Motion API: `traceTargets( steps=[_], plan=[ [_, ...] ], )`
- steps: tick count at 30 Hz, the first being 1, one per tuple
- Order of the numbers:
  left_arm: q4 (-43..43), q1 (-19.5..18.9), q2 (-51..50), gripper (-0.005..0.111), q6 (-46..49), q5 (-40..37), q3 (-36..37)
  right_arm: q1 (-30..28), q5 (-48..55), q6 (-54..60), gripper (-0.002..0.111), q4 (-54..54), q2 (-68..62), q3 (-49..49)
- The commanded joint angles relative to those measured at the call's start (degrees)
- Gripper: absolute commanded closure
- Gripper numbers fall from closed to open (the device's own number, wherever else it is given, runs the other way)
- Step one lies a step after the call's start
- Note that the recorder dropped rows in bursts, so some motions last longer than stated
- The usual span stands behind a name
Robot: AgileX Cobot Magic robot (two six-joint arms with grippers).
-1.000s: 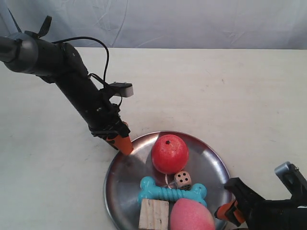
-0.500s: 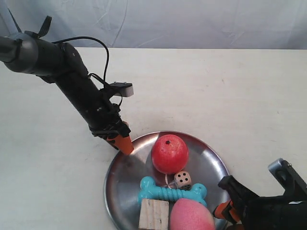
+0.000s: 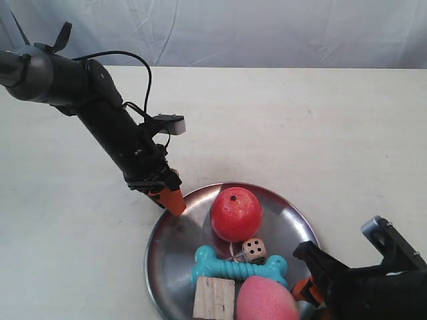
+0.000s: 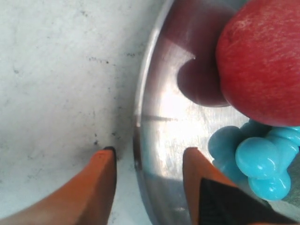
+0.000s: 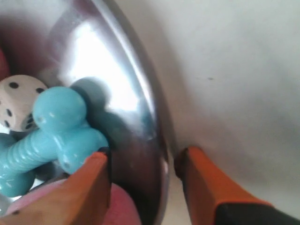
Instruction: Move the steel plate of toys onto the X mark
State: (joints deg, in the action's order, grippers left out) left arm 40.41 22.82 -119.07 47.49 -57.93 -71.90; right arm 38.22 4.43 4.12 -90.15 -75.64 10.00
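The steel plate [image 3: 172,248] lies on the table at the exterior view's lower middle. It holds the red apple ball [image 3: 235,213], the die [image 3: 253,250], the turquoise bone [image 3: 239,268], the wooden block [image 3: 214,298] and the pink egg [image 3: 265,300]. My left gripper [image 3: 172,199] is open at the rim nearest the apple, one finger [image 4: 101,185] on the table and the other over the plate [image 4: 164,117]. At the opposite side my right gripper [image 5: 144,153] is open too, its fingers either side of the rim [image 5: 140,101] beside the bone [image 5: 56,126]. No X mark shows.
Bare cream table [image 3: 300,127] stretches above and to both sides of the plate. A pale cloth backdrop [image 3: 233,30] closes the far edge. The plate's lower part runs out of the exterior view.
The right arm has slid toward the plate, so its fingers now stand either side of the rim. The left arm, plate and toys have not moved.
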Motion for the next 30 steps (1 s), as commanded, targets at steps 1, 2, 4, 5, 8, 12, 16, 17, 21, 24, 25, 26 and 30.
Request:
traceTargets(
  steps=[1, 2, 4, 5, 8, 12, 16, 17, 21, 24, 25, 26, 30],
  plan=[
    [0.6, 0.2, -0.2, 0.062, -0.2, -0.3, -0.2, 0.2, -0.1, 0.5, 0.062, 2.7, -2.0, 2.9],
    [0.6, 0.2, -0.2, 0.062, -0.2, -0.3, -0.2, 0.2, -0.1, 0.6, 0.062, 2.7, -2.5, 3.2],
    [0.6, 0.2, -0.5, 0.062, -0.2, -0.8, -0.2, 0.2, -0.5, 0.9, 0.062, 2.7, -3.8, 3.5],
    [0.6, 0.2, -1.0, 0.062, -0.3, -1.6, -0.2, 0.2, -0.5, 0.9, 0.062, 2.7, -4.3, 3.5],
    [0.6, 0.2, -2.7, 0.062, -0.3, -4.0, -0.2, 0.2, -0.5, 0.9, 0.062, 2.7, -5.3, 3.5],
    [1.0, 0.2, -5.4, 0.062, -0.3, -3.8, -0.2, 0.2, -0.5, 1.0, 0.062, 2.7, -5.3, 3.5],
    [1.5, 0.2, -6.6, 0.062, -0.3, -3.4, -0.2, 0.2, -0.8, 1.3, 0.062, 2.7, -5.3, 3.5],
    [1.5, 0.2, -6.6, 0.062, -0.3, -3.3, -0.2, 0.2, -1.2, 1.4, 0.062, 2.7, -5.3, 3.5],
    [1.7, 0.2, -6.6, 0.066, -1.2, -2.3, -0.2, 0.2, -2.8, 1.4, 0.062, 3.3, -5.4, 3.5],
    [1.7, 0.2, -6.6, 0.082, -4.1, -1.6, -0.2, 0.2, -3.6, 1.4, 0.063, 3.5, -5.4, 3.5],
    [1.7, 0.2, -6.6, 0.090, -5.2, -1.6, -0.2, 0.2, -3.7, 1.4, 0.065, 3.6, -5.4, 3.5],
    [2.0, 0.2, -6.6, 0.096, -5.5, -1.6, -0.2, 0.2, -3.7, 1.4, 0.069, 3.6, -5.4, 3.5],
    [2.6, 0.2, -6.6, 0.107, -6.6, -1.6, -0.2, 0.2, -4.0, 1.4, 0.108, 3.7, -5.4, 3.5]
  ],
)
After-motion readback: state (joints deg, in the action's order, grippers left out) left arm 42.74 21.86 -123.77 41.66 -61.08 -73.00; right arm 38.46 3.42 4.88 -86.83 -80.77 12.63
